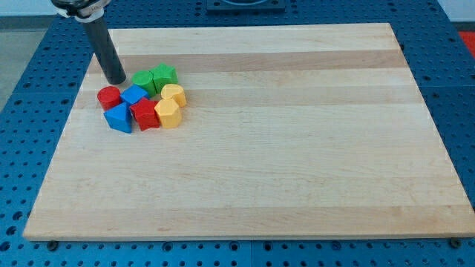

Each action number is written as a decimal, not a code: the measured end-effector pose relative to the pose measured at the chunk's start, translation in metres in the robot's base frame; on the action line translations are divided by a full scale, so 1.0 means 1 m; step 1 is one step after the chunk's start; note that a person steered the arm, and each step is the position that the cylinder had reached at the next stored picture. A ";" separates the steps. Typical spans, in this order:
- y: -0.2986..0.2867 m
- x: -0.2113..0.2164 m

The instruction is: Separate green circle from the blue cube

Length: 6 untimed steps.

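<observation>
The green circle [144, 80] lies in a tight cluster at the board's upper left. The blue cube [133, 94] touches it just below and to the left. My tip [117, 80] stands on the board just left of the green circle, a small gap apart, and above the red circle [109, 97]. The rod rises from it toward the view's top left.
In the same cluster are a green star [164, 76], a yellow heart [174, 93], a yellow pentagon-like block [168, 113], a red block [145, 115] and a blue triangle [119, 119]. The wooden board [282, 148] lies on a blue perforated table.
</observation>
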State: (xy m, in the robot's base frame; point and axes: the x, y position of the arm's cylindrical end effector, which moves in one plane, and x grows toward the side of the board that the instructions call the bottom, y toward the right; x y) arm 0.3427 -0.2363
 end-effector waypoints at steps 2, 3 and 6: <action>0.016 0.001; 0.026 0.002; 0.026 0.013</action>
